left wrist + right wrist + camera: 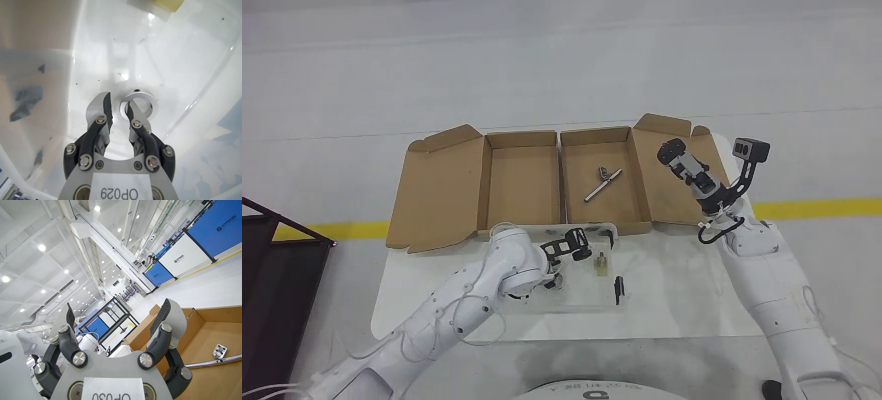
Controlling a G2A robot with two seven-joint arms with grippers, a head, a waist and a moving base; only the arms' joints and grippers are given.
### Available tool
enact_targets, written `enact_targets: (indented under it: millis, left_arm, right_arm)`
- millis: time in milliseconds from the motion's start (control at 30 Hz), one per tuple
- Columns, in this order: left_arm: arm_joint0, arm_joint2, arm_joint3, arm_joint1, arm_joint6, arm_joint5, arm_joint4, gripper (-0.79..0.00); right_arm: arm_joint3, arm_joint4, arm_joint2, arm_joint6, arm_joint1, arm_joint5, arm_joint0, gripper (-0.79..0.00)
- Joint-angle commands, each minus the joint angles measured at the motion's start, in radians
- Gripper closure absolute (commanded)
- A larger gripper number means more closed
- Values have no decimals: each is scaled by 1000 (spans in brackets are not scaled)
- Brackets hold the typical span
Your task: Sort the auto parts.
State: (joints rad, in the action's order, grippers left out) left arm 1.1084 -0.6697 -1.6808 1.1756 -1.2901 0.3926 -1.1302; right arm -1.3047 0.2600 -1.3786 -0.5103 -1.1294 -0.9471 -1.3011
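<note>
Down in white tray, left gripper partly open, straddling wall of metal ring. One finger inside ring, other just outside, seems not clamped, angle's poor tbh. Ring lies flat on tray floor. Right gripper spread wide, holding nothing, up above right cardboard box. Metal rod lies in box.

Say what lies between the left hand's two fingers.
Left wrist view: the wall of a silver metal ring in the white plastic tray. One finger of the left hand is inside its bore, the other outside.
</note>
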Motion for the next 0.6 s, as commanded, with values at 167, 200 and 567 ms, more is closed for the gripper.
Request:
enact_targets:
  millis: [167, 200, 567]
  left_arm:
    - [2, -14, -32, -6, -24, 8, 5, 0]
    - [5, -21, -44, -8, -18, 5, 2, 0]
    - [123, -337, -121, -63, 205, 75, 446, 0]
  right_arm:
    - [0, 0, 0, 0, 0, 0, 0, -785]
    - [0, 0, 0, 0, 0, 0, 0, -785]
    - [0, 0, 0, 0, 0, 0, 0, -785]
